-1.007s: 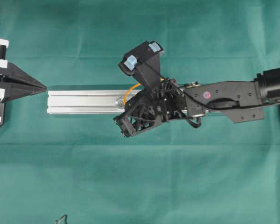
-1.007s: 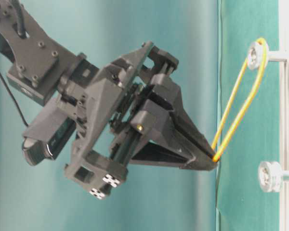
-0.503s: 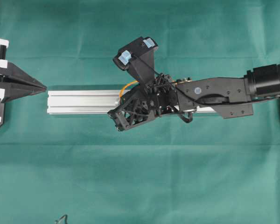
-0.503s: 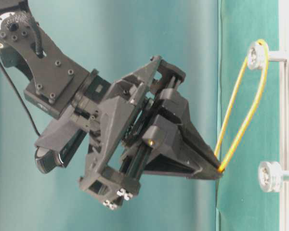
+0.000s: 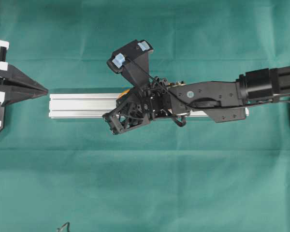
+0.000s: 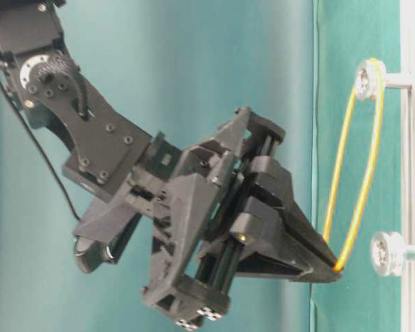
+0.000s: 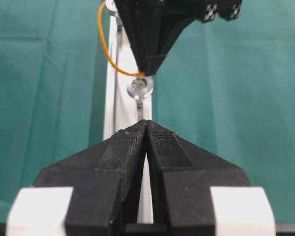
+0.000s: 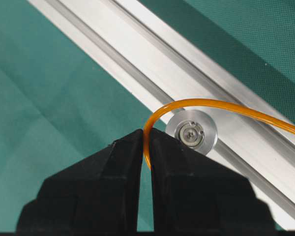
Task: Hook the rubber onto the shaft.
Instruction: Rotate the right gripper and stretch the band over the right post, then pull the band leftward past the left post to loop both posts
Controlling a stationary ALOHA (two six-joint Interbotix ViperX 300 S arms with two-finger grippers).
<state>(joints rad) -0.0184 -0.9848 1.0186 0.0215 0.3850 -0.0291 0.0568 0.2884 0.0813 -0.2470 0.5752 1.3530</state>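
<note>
**Band stretched almost to the second shaft**

Since a second ago the right hand [image 6: 332, 266] has slid further along the rail [image 5: 82, 105] and dropped toward the free shaft [image 6: 389, 254], so the rubber [image 6: 363, 187] loop now hangs longer and narrower than it did. Left hand [image 7: 146, 129] hasn't budged, parked off the rail's end with its fingers pressed together and nothing in them.

Right hand is pinching the rubber at its very fingertips, clear in the wrist view where the orange cord runs up out of the closed tips and arcs over the shaft head. The far end of the loop is already hooked on the other shaft [image 6: 369, 78], and the pinched end sits just beside the free one but isn't over it yet.

Handling-wise, I'd say the band is practically weightless, soft and springy. It's under stretch, so it'll want to snap back if the pinch slips, and thin cord like that could slide out of smooth pads. Holding it right at the tip seems the right spot, since it leaves a bit of loop free to drop over the shaft head.

Surface is a desk [image 5: 183, 183] under a slightly creased green cloth. The rail lies flat on it with open cloth all round, so plenty of room to work.
</note>
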